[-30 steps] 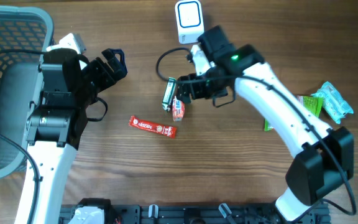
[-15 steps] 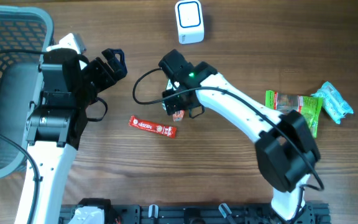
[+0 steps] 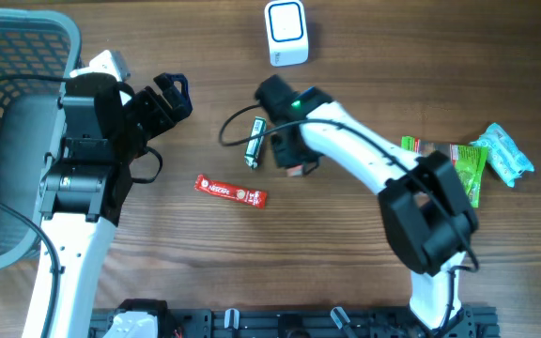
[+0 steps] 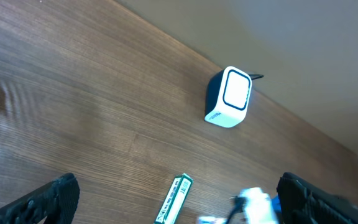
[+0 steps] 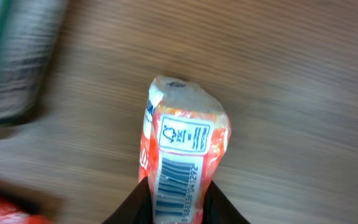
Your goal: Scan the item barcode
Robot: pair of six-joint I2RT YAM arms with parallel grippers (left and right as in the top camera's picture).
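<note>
An orange snack packet sits between the fingers of my right gripper, which is shut on it; its barcode label faces the wrist camera. From overhead, that gripper hangs over the table's middle, just right of a green box, and only a sliver of the packet shows. The white scanner stands at the table's far edge and also shows in the left wrist view as the scanner. My left gripper stays open at the left, holding nothing, its dark fingers at the frame's bottom corners.
A green box lies left of the right gripper, and a red coffee stick lies nearer the front. Green packets rest at the right edge. A grey mesh basket fills the left side.
The right gripper's jaws have closed on the orange packet. The arm swung left to it, then shifted slightly right, carrying it away from the green box. The left arm has not moved.
</note>
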